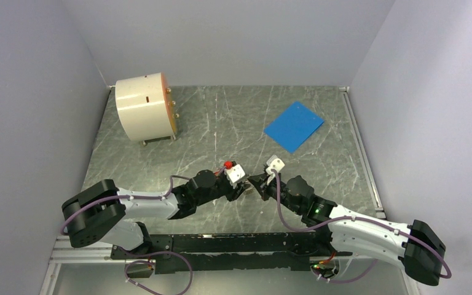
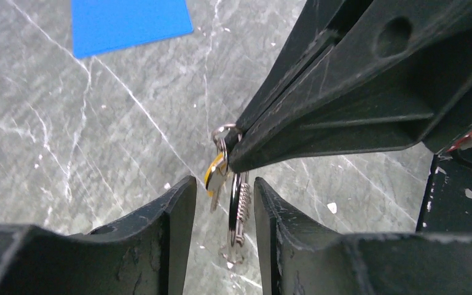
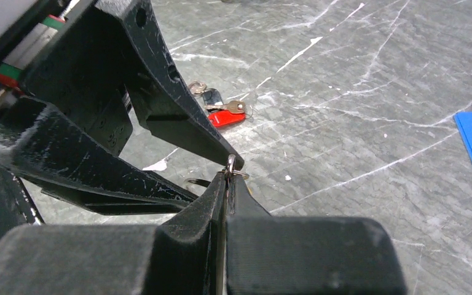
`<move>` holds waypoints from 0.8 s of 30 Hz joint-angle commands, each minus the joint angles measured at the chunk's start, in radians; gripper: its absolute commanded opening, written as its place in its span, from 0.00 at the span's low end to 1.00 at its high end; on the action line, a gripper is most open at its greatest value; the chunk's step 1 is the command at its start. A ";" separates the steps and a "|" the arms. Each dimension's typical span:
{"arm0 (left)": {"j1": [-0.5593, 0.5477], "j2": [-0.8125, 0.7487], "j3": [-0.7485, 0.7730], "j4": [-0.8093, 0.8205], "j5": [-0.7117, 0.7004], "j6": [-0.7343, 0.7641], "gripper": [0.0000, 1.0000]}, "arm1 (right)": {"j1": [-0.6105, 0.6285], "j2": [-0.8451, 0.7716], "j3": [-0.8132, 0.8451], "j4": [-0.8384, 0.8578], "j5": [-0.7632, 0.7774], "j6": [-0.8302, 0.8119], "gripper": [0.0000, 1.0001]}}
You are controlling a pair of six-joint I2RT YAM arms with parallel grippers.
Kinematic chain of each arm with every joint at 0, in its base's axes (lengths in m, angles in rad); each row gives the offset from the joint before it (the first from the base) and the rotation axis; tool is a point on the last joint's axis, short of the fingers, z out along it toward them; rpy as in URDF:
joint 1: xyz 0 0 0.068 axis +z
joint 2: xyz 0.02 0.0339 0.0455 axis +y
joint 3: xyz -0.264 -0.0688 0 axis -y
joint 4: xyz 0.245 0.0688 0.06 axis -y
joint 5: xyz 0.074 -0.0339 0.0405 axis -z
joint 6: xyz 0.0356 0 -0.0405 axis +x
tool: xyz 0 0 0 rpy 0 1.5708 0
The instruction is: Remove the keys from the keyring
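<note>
grey table (image 1: 221, 117) veined with white; blue sheet (image 1: 294, 126); red-tagged key (image 3: 226, 117); yellow-tagged key (image 2: 215, 174); silvery keyring (image 2: 217, 132); cream drum (image 1: 142, 106).

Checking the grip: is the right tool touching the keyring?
Touching. In the left wrist view the right tool is shut on the keyring, pinching its top loop.

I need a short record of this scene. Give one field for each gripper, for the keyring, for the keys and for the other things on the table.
left gripper: open, one finger on each side of the hanging keyring
right gripper: shut on a small loop of the keyring
keyring: in the air, hanging from the right gripper
yellow key: on the keyring
red key: lying on the table, off the keyring, beside a dark-tagged key
blue sheet: flat, far right
white drum: far left
</note>
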 commanded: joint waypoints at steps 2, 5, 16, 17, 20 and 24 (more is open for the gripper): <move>0.005 0.013 -0.016 0.143 0.021 0.080 0.46 | 0.004 0.000 0.048 0.056 -0.019 0.026 0.00; 0.014 0.021 -0.026 0.178 0.044 0.103 0.47 | 0.005 0.002 0.051 0.056 -0.031 0.025 0.00; 0.055 0.085 -0.035 0.291 0.128 0.129 0.42 | 0.004 0.000 0.048 0.073 -0.069 0.069 0.00; 0.056 0.087 -0.037 0.303 0.140 0.133 0.41 | 0.004 0.000 0.046 0.076 -0.068 0.072 0.00; 0.057 0.090 -0.044 0.331 0.165 0.144 0.31 | 0.004 -0.004 0.044 0.076 -0.062 0.083 0.00; 0.058 0.095 -0.077 0.405 0.163 0.158 0.14 | 0.004 -0.016 0.035 0.083 -0.061 0.100 0.00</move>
